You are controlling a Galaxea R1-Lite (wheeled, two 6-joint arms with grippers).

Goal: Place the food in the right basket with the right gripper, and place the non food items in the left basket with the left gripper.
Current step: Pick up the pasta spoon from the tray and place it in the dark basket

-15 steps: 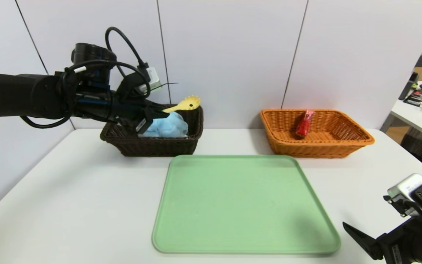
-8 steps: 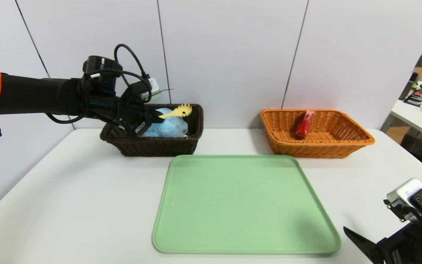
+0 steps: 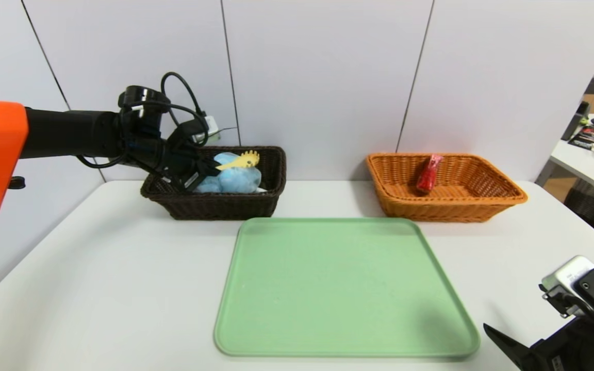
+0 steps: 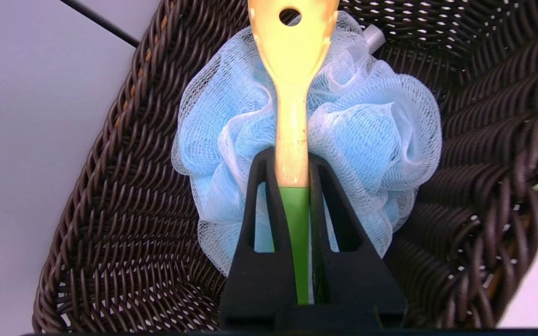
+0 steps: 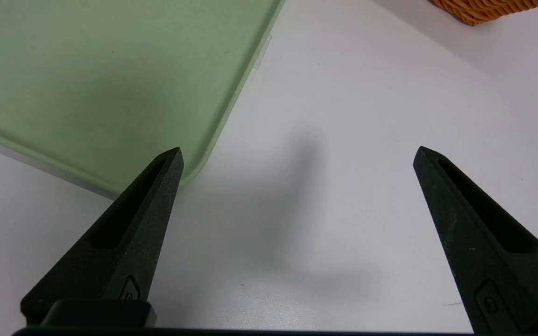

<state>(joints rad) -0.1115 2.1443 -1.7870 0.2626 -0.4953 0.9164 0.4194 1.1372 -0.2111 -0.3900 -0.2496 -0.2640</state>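
My left gripper (image 3: 209, 168) (image 4: 291, 158) is shut on a yellow pasta spoon (image 3: 239, 161) (image 4: 292, 93) with a green handle, held low over the dark brown basket (image 3: 214, 203) (image 4: 110, 196) at the back left. Under the spoon, a blue mesh bath sponge (image 3: 235, 179) (image 4: 367, 140) lies in that basket. The orange basket (image 3: 446, 206) at the back right holds a red food packet (image 3: 427, 174). My right gripper (image 5: 297, 156) stands open and empty above the white table, near the front right corner of the green tray (image 3: 343, 288) (image 5: 87, 79).
The tray lies between me and both baskets. A wall stands right behind the baskets. A second table (image 3: 591, 170) with clutter is off to the far right. A corner of the orange basket (image 5: 493, 9) shows in the right wrist view.
My left arm has drawn back to the left and lowered, bringing the spoon down from above the basket's right rim to just over the blue sponge. The right arm barely shifted.
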